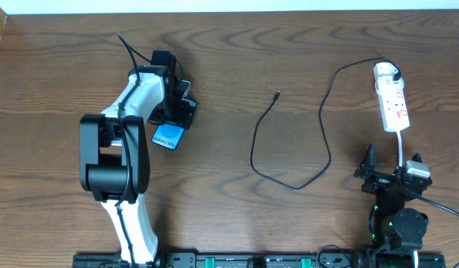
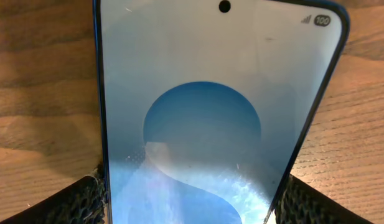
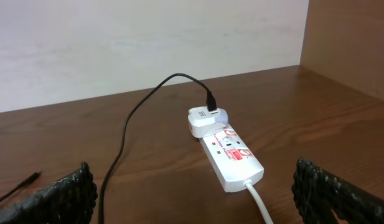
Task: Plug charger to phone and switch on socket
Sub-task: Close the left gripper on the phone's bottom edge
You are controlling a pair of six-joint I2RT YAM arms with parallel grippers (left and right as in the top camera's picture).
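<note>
The left tool [image 2: 190, 198] is closing on the sides of the phone [image 2: 204, 93] at the left, and the right tool [image 3: 201, 194] stands wide apart below the socket [image 3: 229, 157].

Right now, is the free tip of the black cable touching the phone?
Apart. The overhead view shows the cable tip lying well to the right of the phone, with bare table between them.

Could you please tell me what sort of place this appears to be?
Probably a robotics lab bench: a wooden table against a white wall, a left arm and right arm mounted at its edge, plus a power strip and phone.
</note>
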